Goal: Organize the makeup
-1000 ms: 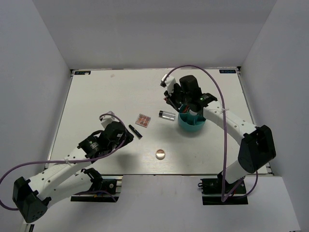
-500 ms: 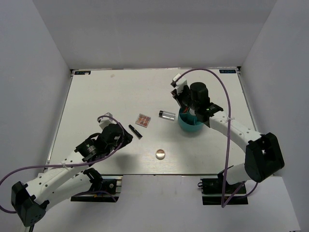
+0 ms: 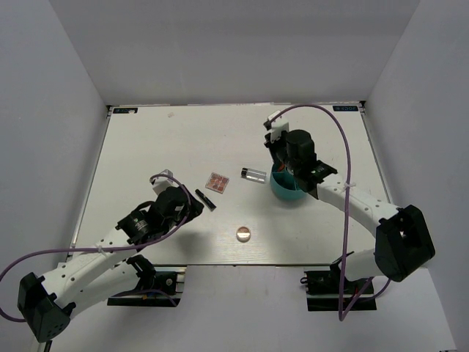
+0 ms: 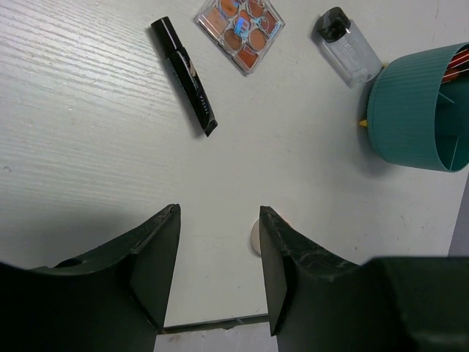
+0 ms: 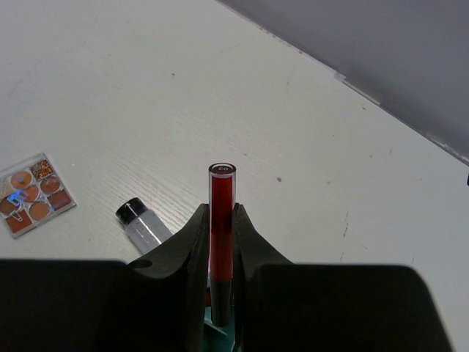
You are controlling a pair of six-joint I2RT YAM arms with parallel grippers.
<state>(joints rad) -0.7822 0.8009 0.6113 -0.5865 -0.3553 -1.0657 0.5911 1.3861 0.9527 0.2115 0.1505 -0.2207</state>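
1. Red shows through the slim clear cylindrical tube (image 5: 222,192), clenched upright by the right gripper (image 5: 221,220) over the ribbed teal divided tub (image 4: 410,110). It should probably go straight down into a free compartment before the jaws let go.
2. Left of the tub, the left gripper (image 4: 218,220) hangs released near the matte black tube (image 4: 185,75), the square pinkish palette (image 4: 239,33) and the clear black-capped bottle (image 4: 349,48).

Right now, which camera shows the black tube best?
The left wrist view: the black tube lies whole and large there. The top view shows it only as a small dark stick; the right wrist view misses it.
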